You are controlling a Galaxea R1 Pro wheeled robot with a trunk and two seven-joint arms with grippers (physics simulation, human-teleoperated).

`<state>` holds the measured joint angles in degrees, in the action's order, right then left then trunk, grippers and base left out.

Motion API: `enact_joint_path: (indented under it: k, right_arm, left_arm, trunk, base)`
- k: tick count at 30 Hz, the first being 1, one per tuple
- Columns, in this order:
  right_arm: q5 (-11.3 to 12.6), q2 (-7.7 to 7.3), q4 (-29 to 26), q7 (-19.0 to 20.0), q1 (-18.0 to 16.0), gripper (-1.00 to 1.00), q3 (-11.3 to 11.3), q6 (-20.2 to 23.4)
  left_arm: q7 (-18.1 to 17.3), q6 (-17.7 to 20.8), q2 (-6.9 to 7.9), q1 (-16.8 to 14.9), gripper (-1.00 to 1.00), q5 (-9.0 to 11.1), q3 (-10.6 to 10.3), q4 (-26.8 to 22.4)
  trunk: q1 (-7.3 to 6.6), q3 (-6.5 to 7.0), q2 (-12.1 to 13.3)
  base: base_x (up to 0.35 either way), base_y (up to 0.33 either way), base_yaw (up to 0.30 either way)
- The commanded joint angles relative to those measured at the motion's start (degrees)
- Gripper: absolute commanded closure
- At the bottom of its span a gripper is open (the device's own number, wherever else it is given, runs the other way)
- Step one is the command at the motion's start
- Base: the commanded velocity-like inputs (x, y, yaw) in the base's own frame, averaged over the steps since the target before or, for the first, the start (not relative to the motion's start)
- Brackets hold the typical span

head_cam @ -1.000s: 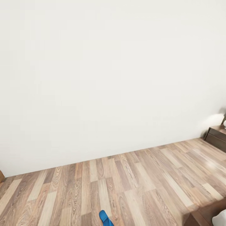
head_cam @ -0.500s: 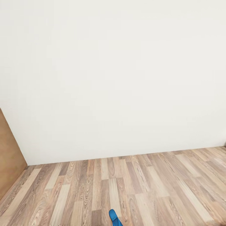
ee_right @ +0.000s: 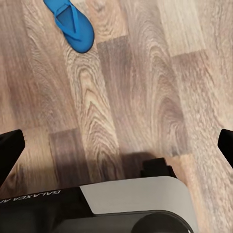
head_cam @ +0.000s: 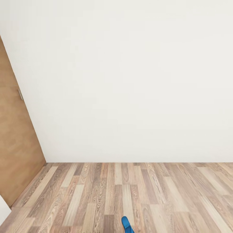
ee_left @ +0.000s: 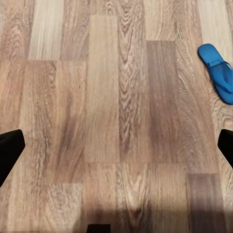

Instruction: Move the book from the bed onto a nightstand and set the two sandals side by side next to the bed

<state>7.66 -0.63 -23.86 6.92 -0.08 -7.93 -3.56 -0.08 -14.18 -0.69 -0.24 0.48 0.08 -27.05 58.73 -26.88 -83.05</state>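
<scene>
A blue sandal pokes in at the bottom edge of the head view, lying on the wood-plank floor. In the left wrist view a blue sandal lies flat on the planks, off to one side of my left gripper, which is open with only floor between its black fingertips. The right wrist view also holds a blue sandal, well ahead of my open, empty right gripper. I cannot tell whether these are the same sandal. The book, the bed and the nightstand are out of view.
A plain white wall stands straight ahead. A brown wooden door runs along the left side. My own grey and black base sits under the right gripper.
The head camera has swung to the left: the door has come into the picture at the left, and the nightstand and bed corner have slid out at the right.
</scene>
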Motion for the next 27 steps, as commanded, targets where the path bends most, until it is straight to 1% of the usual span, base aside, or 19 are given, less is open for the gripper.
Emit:
enact_joint_path:
  k: [1, 6, 19, 27]
  right_arm:
    - [0.6, 0.01, 0.0, 0.5, 0.0, -1.00, -0.2, -0.1]
    - [0.6, 0.01, 0.0, 0.5, 0.0, -1.00, -0.2, -0.1]
    - [0.6, 0.01, 0.0, 0.6, 0.0, -1.00, -0.2, -0.1]
    - [0.6, 0.01, 0.0, 0.6, 0.0, -1.00, -0.2, -0.1]
  left_arm:
    - [0.0, -0.1, -0.01, 0.0, -1.00, 0.1, 0.0, 0.0]
    - [0.0, -0.1, -0.01, 0.0, -1.00, 0.1, 0.0, 0.0]
    - [0.0, -0.1, -0.01, 0.0, -1.00, 0.1, 0.0, 0.0]
    - [0.0, -0.1, 0.02, 0.0, -1.00, 0.1, 0.0, 0.0]
  trunk:
    - [0.00, -0.05, 0.0]
    - [0.00, -0.05, 0.0]
    - [0.00, -0.05, 0.0]
    - [0.00, -0.05, 0.0]
  base:
    - [0.000, 0.000, 0.239]
    - [0.000, 0.000, 0.137]
    - [0.008, 0.000, 0.007]
    - [0.261, 0.000, 0.000]
